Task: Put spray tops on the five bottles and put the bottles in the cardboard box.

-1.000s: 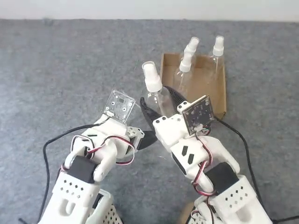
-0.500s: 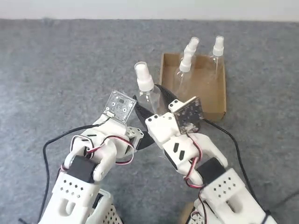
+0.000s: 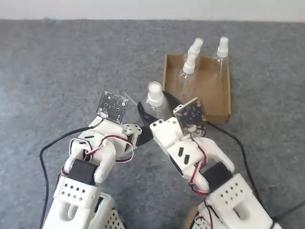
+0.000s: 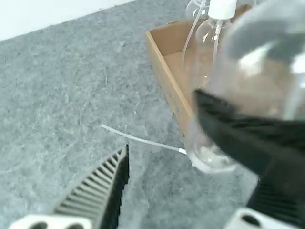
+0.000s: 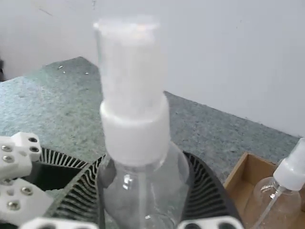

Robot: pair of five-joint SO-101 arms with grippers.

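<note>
My right gripper (image 3: 156, 109) is shut on a clear bottle (image 3: 156, 102) fitted with a white spray top (image 5: 133, 100). It holds the bottle just left of the cardboard box (image 3: 224, 102), slightly above the carpet. In the right wrist view the black jaws wrap the bottle's shoulder (image 5: 138, 186). My left gripper (image 3: 141, 134) sits open close beside the bottle's base, and one of its ribbed fingers (image 4: 102, 191) shows with nothing between the jaws. Three bottles with spray tops (image 3: 189, 63) stand in the box.
A loose spray top with a thin white tube (image 4: 143, 140) lies on the grey carpet (image 3: 57, 71) beside the box's near corner. Both arms crowd the front middle. Open carpet stretches to the left and behind the box.
My right gripper kept hold of the bottle and lowered it slightly. The left wrist shifted a little to the left.
</note>
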